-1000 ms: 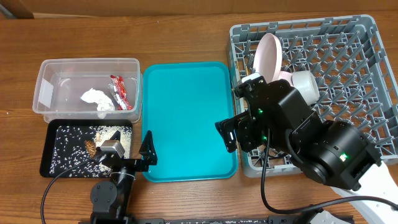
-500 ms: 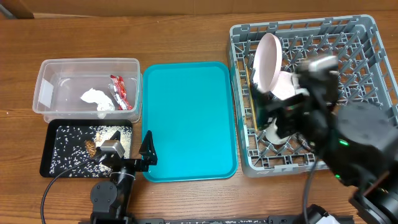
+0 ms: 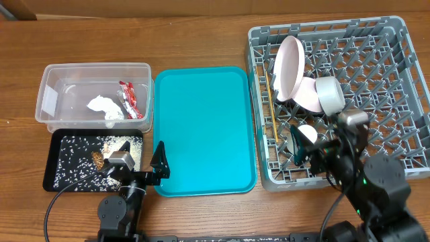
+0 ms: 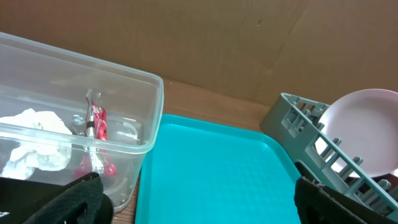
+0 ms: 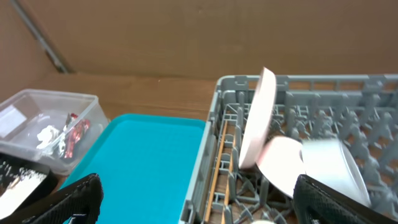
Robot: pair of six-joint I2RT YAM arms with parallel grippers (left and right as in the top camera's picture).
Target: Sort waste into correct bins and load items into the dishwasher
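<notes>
The grey dish rack (image 3: 376, 81) holds an upright large white plate (image 3: 290, 64), a smaller plate (image 3: 308, 97) leaning on it, a pale bowl (image 3: 330, 94) on its side, a small white cup (image 3: 308, 134) and two chopsticks (image 3: 270, 107) along its left wall. The right wrist view shows the plate (image 5: 256, 118), the bowl (image 5: 336, 165) and the chopsticks (image 5: 217, 171). The clear tub (image 3: 57, 74) holds the napkin (image 3: 102, 105) and the red wrapper (image 3: 127, 99). The black tray (image 3: 50, 171) holds rice and brown bits. My right gripper (image 3: 302, 149) (image 5: 205, 211) is open and empty over the rack's front left. My left gripper (image 3: 160, 165) (image 4: 199, 211) is open and empty.
The large teal tray (image 3: 205, 131) lies bare between the bins and the rack; it also shows in the left wrist view (image 4: 217, 168). The right arm's body (image 3: 376, 195) sits at the front right. A brown cardboard wall stands behind the table.
My right arm has pulled back from over the rack's left side to the front right, and the plates, bowl and cup now show. The left arm has not moved.
</notes>
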